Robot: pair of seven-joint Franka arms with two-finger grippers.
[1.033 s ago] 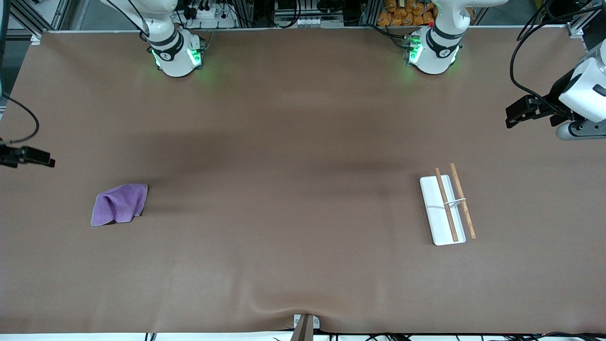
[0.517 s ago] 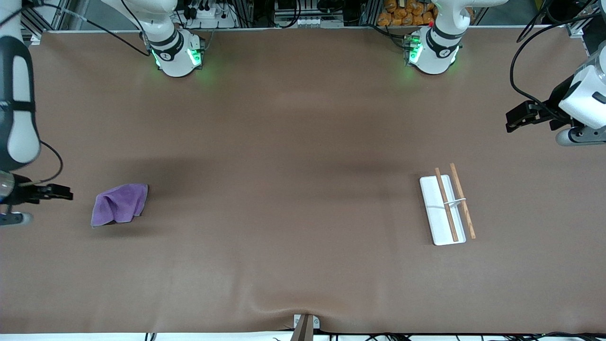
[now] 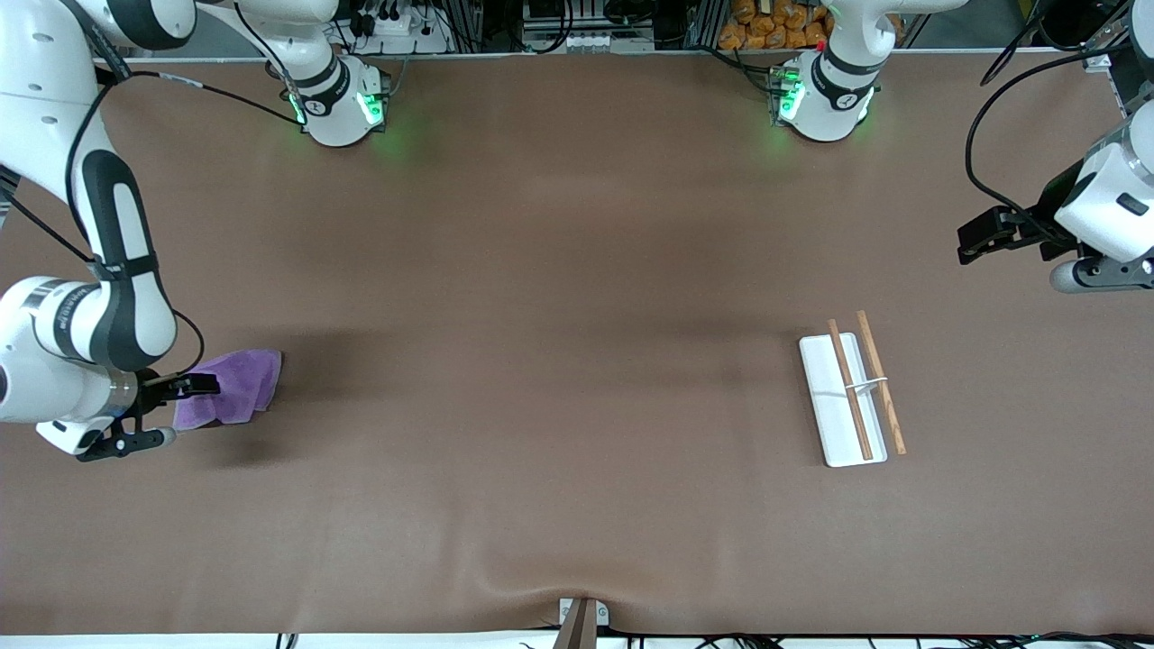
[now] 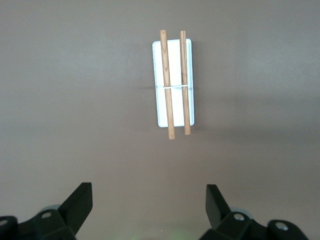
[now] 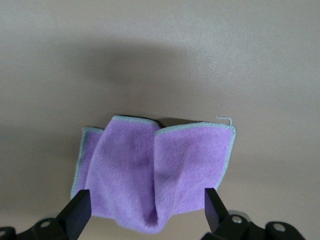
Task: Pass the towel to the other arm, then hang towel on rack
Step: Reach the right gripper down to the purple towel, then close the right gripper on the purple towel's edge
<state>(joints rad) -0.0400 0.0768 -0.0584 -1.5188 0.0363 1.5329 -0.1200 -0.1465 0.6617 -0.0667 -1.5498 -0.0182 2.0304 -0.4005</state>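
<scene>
The towel (image 3: 239, 386), a small purple cloth, lies crumpled on the brown table near the right arm's end. In the right wrist view the towel (image 5: 155, 170) shows a deep fold down its middle. My right gripper (image 3: 200, 389) hangs open over the towel's edge, and its fingertips (image 5: 80, 202) stand wide to either side of the cloth without holding it. The rack (image 3: 847, 397) has a white base and two brown rods, and it lies toward the left arm's end. My left gripper (image 3: 972, 238) waits open and empty, high above the table's end, looking down on the rack (image 4: 173, 82).
The two arm bases (image 3: 338, 104) stand along the table's back edge. A small metal bracket (image 3: 581, 617) sits at the table's front edge. A black cable (image 3: 987, 117) loops down to the left wrist.
The right arm swung in from the table's end, and its open gripper came over the towel's edge. The left gripper drifted slightly. Towel and rack stayed put.
</scene>
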